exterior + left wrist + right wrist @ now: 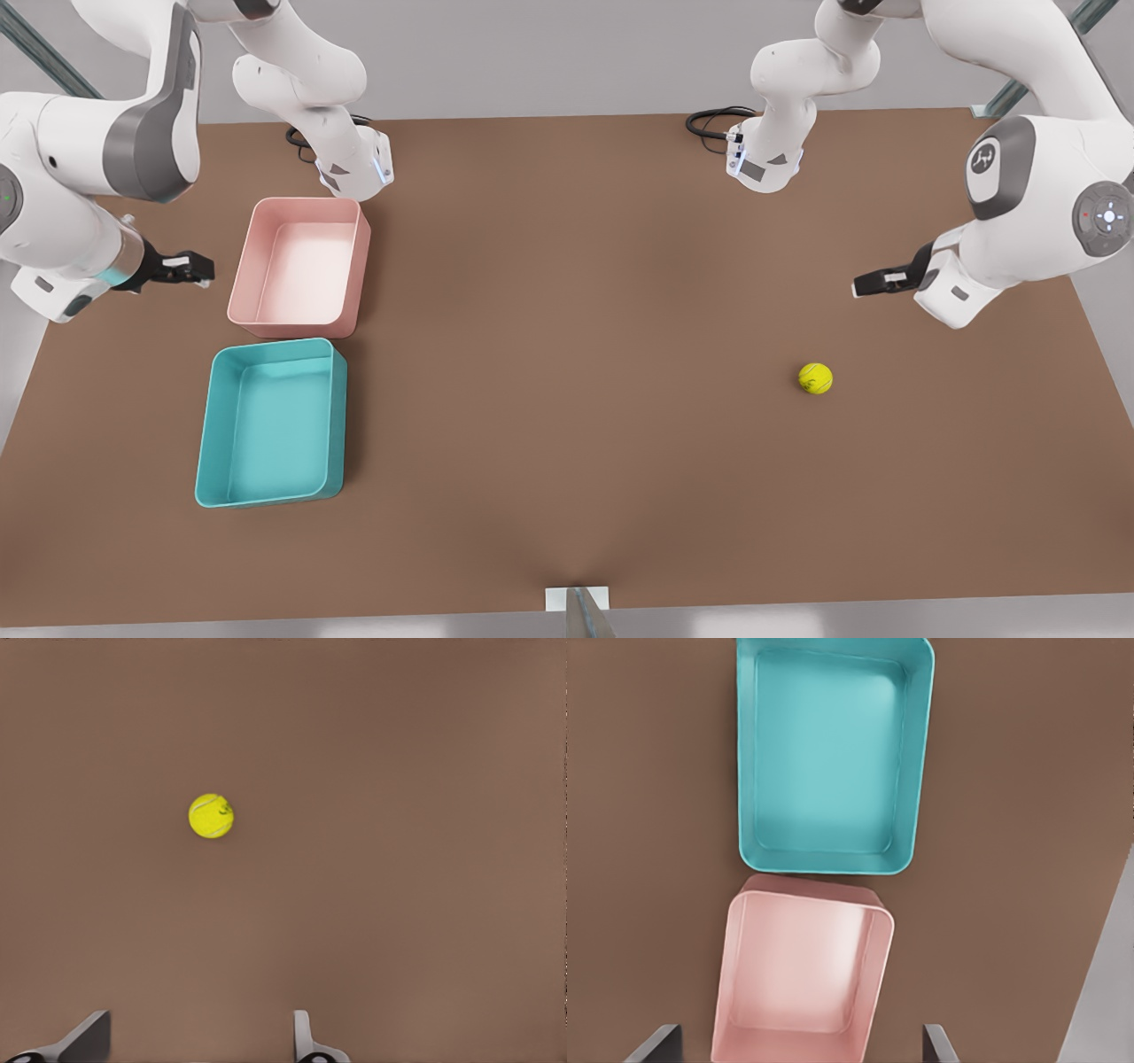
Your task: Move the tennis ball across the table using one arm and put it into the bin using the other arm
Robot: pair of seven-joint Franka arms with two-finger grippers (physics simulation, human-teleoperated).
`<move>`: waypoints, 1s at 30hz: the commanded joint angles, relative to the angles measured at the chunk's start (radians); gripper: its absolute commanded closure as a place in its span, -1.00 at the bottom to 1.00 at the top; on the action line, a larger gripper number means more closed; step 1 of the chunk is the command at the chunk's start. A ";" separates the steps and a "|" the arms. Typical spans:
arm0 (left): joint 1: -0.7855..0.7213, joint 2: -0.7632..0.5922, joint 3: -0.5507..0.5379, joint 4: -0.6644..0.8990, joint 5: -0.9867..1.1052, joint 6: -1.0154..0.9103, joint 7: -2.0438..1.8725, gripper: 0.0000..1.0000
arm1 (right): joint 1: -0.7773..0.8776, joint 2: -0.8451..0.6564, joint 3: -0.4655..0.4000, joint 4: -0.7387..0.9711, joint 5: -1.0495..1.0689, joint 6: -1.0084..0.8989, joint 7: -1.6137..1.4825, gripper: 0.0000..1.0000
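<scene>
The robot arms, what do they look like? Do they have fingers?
Both arms are white and rounded, with grey joint covers and small glowing lights. Black cables coil at their bases. Each ends in a small black two-finger pincer: the left pincer is near the tennis ball, and the right pincer is beside the pink bin.

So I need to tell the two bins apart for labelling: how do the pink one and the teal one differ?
The pink bin is pale pink, while the teal bin is blue-green. The pink bin looks smaller in outline than the teal bin. The pink bin lies nearer the arm bases, the teal bin nearer the camera in the front view. Both are empty, open-topped, rounded rectangles resting close together on the table.
</scene>
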 commanded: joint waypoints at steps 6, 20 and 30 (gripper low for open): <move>0.002 0.001 -0.006 -0.348 0.025 0.566 0.326 0.49 | 0.005 0.013 -0.003 -0.048 -0.015 0.022 -0.069 -1.00; 0.074 0.205 0.046 -0.352 0.276 0.669 2.053 0.57 | 0.005 0.052 -0.024 -0.038 -0.070 0.031 -0.061 -1.00; 0.080 0.274 0.045 -0.414 0.329 0.881 2.105 0.57 | 0.005 0.058 -0.031 -0.041 -0.058 0.003 -0.056 -1.00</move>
